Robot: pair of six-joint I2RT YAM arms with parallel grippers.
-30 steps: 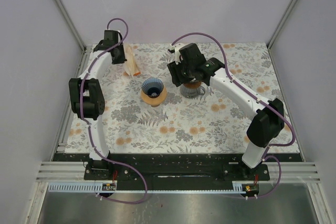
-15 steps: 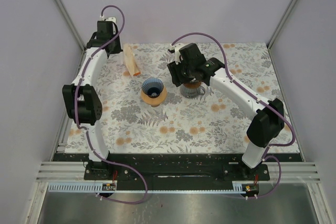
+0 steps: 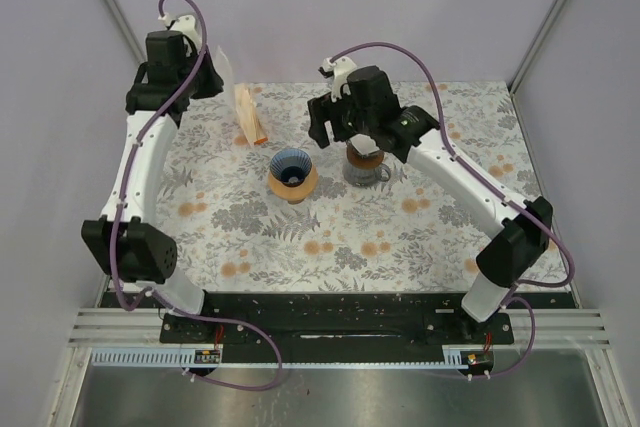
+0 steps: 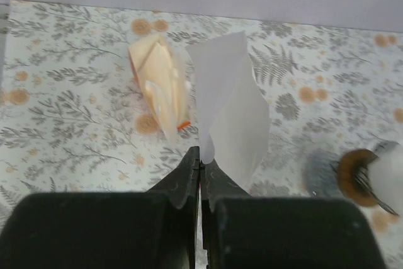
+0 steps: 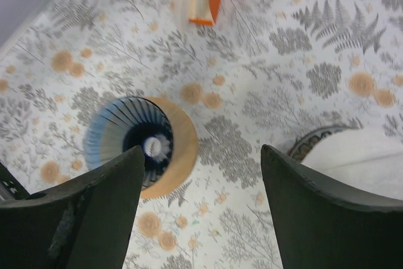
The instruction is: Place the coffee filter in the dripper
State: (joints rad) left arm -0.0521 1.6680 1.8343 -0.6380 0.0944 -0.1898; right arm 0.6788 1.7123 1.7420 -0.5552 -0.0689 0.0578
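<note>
left hand (image 4: pixel 200 159) lifted; wrist view shows pinched filter (image 4: pixel 230 114).

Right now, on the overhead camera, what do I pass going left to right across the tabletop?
paper filter, held up off the table → stack of filters → blue dripper → glass mug
</note>
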